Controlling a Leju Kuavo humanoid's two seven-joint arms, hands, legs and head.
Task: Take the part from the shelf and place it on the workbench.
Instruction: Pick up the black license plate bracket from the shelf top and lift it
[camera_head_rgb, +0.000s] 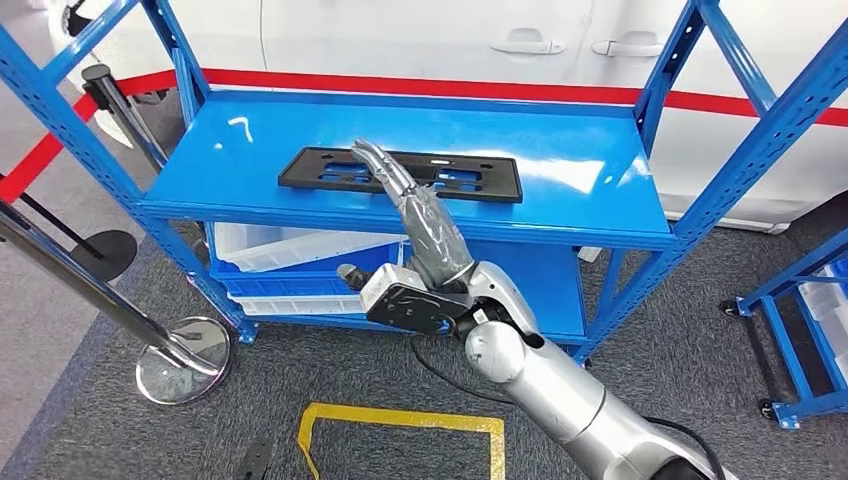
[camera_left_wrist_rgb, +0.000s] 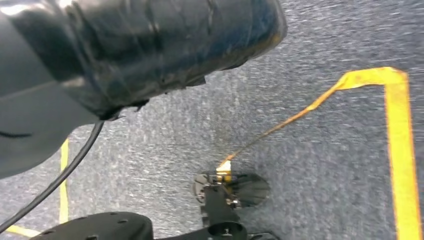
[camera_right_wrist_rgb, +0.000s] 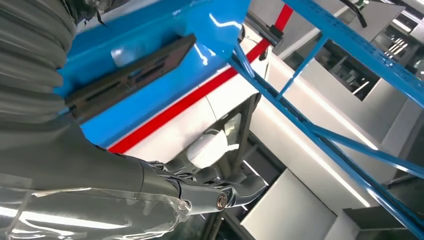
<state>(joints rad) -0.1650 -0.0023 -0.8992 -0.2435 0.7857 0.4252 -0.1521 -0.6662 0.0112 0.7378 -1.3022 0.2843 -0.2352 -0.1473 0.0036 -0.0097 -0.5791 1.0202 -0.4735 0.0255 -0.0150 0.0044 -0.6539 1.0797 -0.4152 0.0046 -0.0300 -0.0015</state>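
The right arm (camera_head_rgb: 560, 390) rises from the lower right of the head view and reaches up and forward toward the blue shelf (camera_head_rgb: 250, 160). Its right hand (camera_head_rgb: 415, 215) is stretched out long, the wrist in front of the shelf's near edge and the fingers (camera_head_rgb: 380, 165) lying together, nearly straight, over the middle of the part (camera_head_rgb: 470, 180). The fingers are narrow and hold nothing; whether their tips touch the part I cannot tell.

The part, a flat black rectangular frame with cut-outs, lies flat on the top level of the shelf, about midway between left and right and nearer the front edge than the back. In the right wrist view the part (camera_right_wrist_rgb: 130, 75) shows edge-on on the blue surface, with the dark fingers (camera_right_wrist_rgb: 215, 192) extended apart from it.

The left hand (camera_left_wrist_rgb: 125, 50) hangs above the grey carpet floor (camera_left_wrist_rgb: 325, 165); its fingers' state cannot be told.
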